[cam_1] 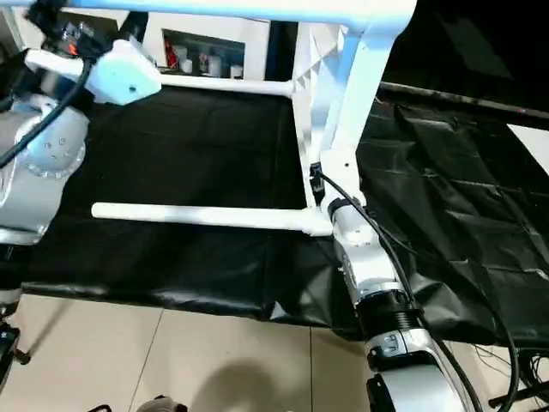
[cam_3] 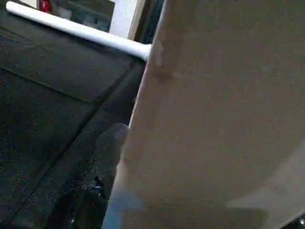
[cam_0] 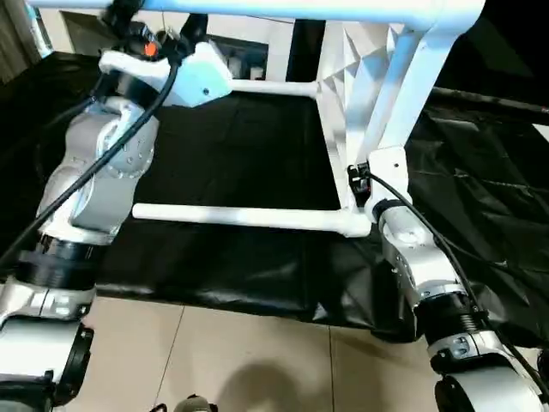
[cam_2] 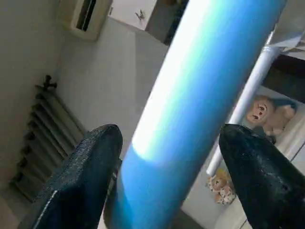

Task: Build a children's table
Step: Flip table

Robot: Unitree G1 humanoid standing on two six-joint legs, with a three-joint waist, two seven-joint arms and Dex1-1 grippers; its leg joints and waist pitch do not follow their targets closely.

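Black plastic sheeting (cam_0: 232, 163) covers the work table beneath the white plastic children's table (cam_0: 360, 103), standing on edge; left gripper (cam_2: 167, 157) spreads wide around one top leg (cam_2: 200, 95), right gripper (cam_0: 360, 182) clasps the tabletop's edge

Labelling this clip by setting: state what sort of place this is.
Probably a furnished indoor room, not a workshop: a tiled floor below a table covered with a black sheet, a wall air conditioner, and plush toys on a shelf.
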